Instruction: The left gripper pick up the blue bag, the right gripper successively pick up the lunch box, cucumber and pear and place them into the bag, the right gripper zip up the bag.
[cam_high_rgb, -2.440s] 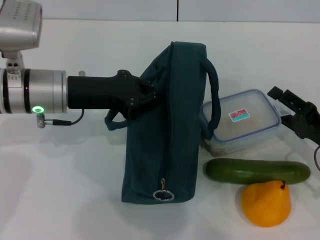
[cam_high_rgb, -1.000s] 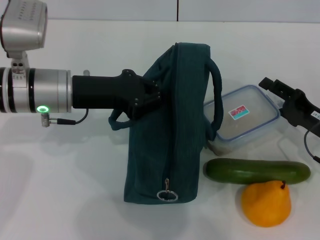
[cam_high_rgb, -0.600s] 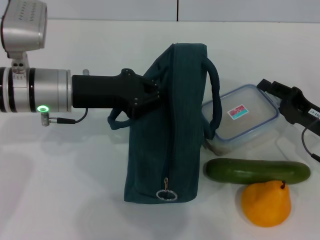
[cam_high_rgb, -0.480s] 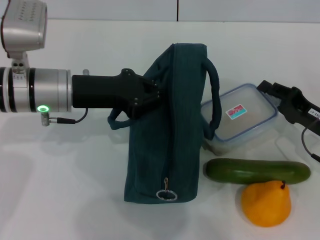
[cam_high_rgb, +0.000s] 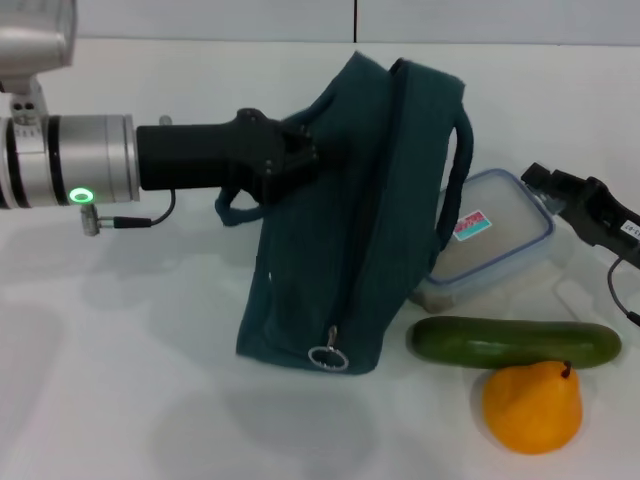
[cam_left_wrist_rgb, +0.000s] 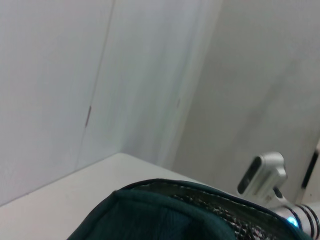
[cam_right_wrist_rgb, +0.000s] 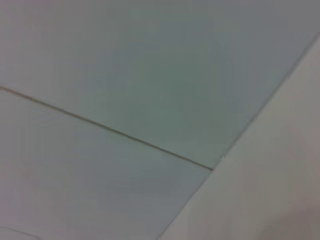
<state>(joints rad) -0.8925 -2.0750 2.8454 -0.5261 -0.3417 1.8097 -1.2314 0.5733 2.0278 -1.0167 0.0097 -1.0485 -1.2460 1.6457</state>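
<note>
Change: your left hand (cam_high_rgb: 318, 160) has tipped the blue bag (cam_high_rgb: 350, 250) since half a second ago; its top now leans toward the right side and one bottom edge looks lifted off the tabletop (cam_high_rgb: 120, 400).
Meaning: you are in the pick-up step; the bag is coming up, nothing is packed yet, and the zipper pull (cam_high_rgb: 327, 355) hangs low on the front.
Left hand: clamped on the bag's upper edge, where the fabric bunches around it.
Right hand: your right hand (cam_high_rgb: 545, 185) sits just beside the far corner of the lunch box (cam_high_rgb: 495, 240); you cannot tell whether it is apart or together.
Lunch box: on the tabletop, partly hidden behind the leaning bag and its handle.
Cucumber (cam_high_rgb: 515, 342): just in front of the box.
Pear (cam_high_rgb: 532, 407): touching the cucumber's near side.
</note>
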